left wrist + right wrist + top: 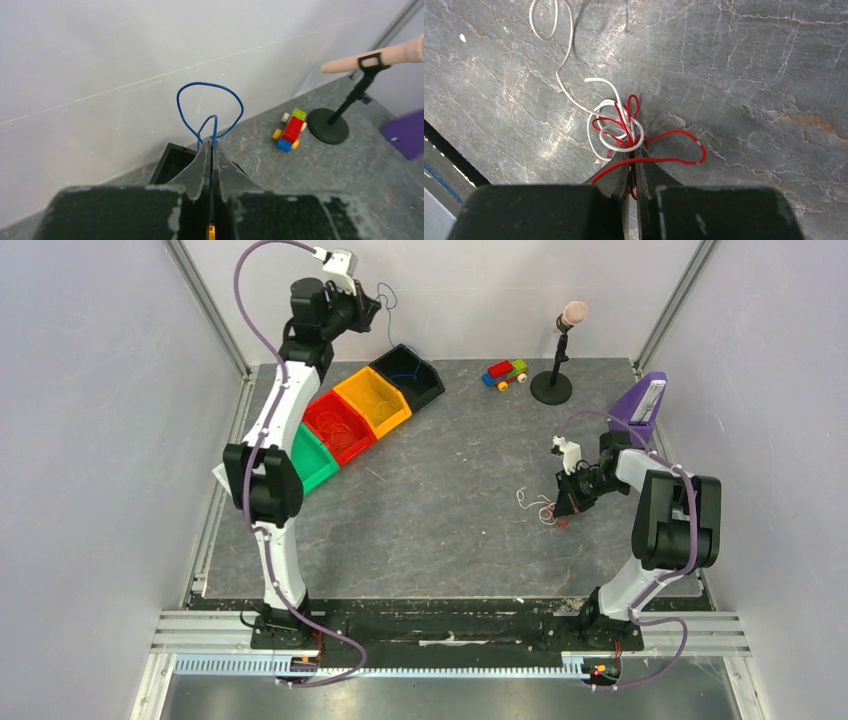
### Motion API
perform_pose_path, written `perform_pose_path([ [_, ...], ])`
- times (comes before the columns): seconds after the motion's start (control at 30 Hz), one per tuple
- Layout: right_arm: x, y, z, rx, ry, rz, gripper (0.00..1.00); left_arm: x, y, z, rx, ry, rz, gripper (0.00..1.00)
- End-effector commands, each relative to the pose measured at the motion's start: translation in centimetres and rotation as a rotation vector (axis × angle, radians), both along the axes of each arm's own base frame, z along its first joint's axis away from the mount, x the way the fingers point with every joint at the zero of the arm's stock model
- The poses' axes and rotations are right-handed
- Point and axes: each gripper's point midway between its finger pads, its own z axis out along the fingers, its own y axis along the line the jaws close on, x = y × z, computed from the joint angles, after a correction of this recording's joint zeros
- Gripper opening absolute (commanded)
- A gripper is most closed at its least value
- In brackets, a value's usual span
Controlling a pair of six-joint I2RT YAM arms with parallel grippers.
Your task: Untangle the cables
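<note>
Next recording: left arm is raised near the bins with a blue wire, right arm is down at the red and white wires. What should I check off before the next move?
1. Left gripper clamped on the thin blue wire: ok.
2. Blue wire free of other strands: ok, only its own loop shows.
3. Blue wire lined up over the black plastic bin: cannot tell; the bin shows just below the fingers, but the loop points past it.
4. Right gripper clamped on the thin red wire: ok.
5. Red wire separated from the thin white wire: not ok; they lie looped together on the table.
</note>
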Motion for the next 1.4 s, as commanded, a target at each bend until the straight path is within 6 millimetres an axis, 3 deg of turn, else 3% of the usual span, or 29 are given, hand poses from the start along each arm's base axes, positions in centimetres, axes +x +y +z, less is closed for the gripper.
perform_pose_path([
  [0.0,1.2,0.0,0.5,0.015,-0.011,-0.005,0.01,3.3,1.0,1.0,0.056,-0.142,0.115,0.02],
  [0.13,1.2,0.1,0.4,0.027,0.002,-0.009,0.01,5.3,1.6,-2.8,0.146,-0.131,0.159,0.02],
  [0.3,1.4,0.1,0.3,0.027,0.006,-0.012,0.0,6.4,1.1,-5.8,0.215,-0.116,0.138,0.02],
  [0.4,1.4,0.1,0.3,0.025,0.008,-0.013,0.0,5.8,-0.6,-7.8,0.277,-0.091,0.048,0.02],
  [0.57,1.1,0.1,0.0,0.027,0.018,-0.014,0.0,4.7,-3.3,-13.5,0.464,-0.009,-0.081,0.02],
  [0.77,0.9,0.0,-0.1,0.023,0.023,-0.016,0.0,4.8,-4.0,-18.6,0.553,0.099,-0.119,0.02],
  [0.9,0.9,0.1,-0.2,0.027,0.03,-0.018,0.0,5.1,-3.3,-21.3,0.626,0.135,-0.096,0.02],
  [1.0,0.7,0.2,-0.2,0.03,0.037,-0.018,0.0,5.5,-2.5,-21.9,0.647,0.144,-0.052,0.02],
  [1.07,0.7,0.2,-0.2,0.033,0.038,-0.017,0.0,5.7,-2.3,-21.1,0.637,0.132,-0.027,0.11],
  [1.23,0.7,0.5,-0.1,0.049,0.036,-0.017,0.0,5.3,-2.7,-15.4,0.574,0.055,-0.009,0.4],
  [1.37,1.0,0.7,0.3,0.064,0.022,-0.016,0.0,3.8,-2.5,-10.7,0.557,0.01,-0.008,0.59],
])
